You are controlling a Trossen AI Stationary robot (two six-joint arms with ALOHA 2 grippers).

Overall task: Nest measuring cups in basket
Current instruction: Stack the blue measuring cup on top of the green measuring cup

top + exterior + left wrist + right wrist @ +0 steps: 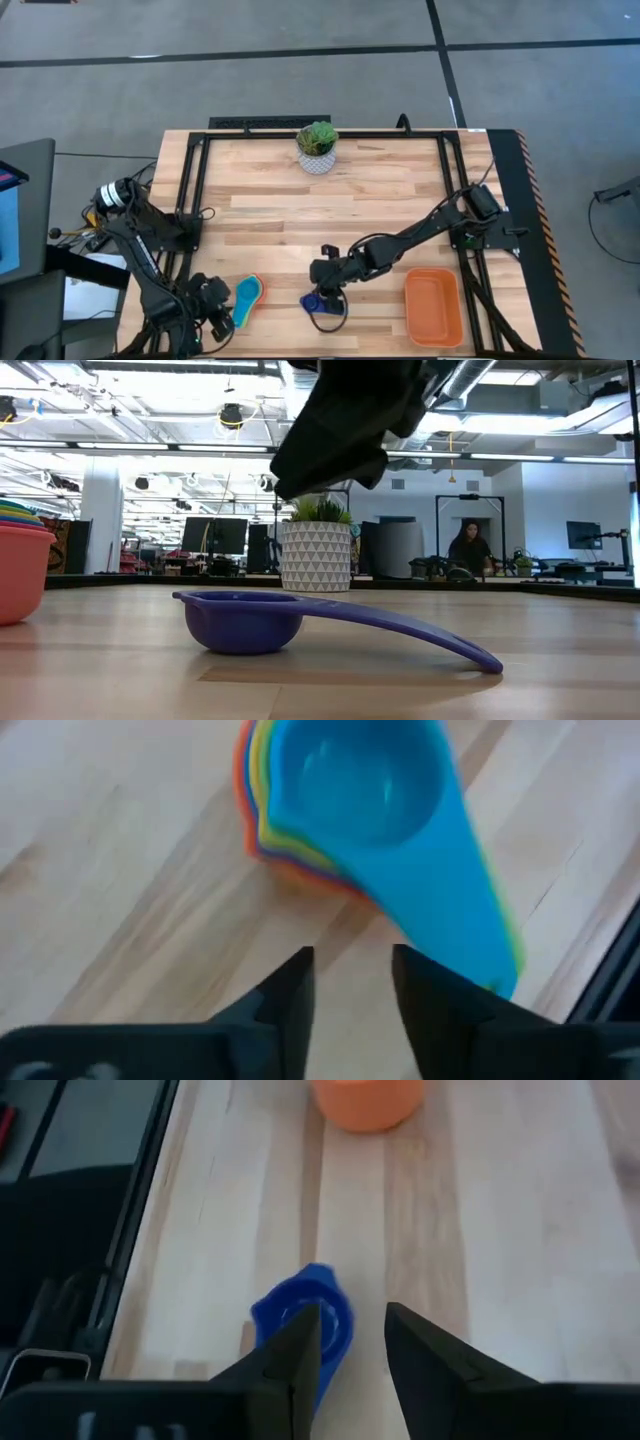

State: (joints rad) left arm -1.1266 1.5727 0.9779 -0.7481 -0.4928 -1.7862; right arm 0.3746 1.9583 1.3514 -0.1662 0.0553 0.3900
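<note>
A nested stack of measuring cups (248, 300), light blue on top with yellow, green and orange-red rims below, stands on the table near its near edge (365, 800). My left gripper (218, 312) is open just left of it, fingers (350, 970) short of the stack's handles. The dark blue measuring cup (320, 304) sits alone on its bowl and handle tip (240, 622). My right gripper (324, 284) hovers open above it (325, 465), and the cup shows past one finger (300, 1312). The orange basket (433, 306) lies to the right.
A white pot with a green plant (317, 148) stands at the far edge, well away. Black frame rails run along the table's left and right sides (190, 190). Bare wood lies between the dark blue cup and the basket.
</note>
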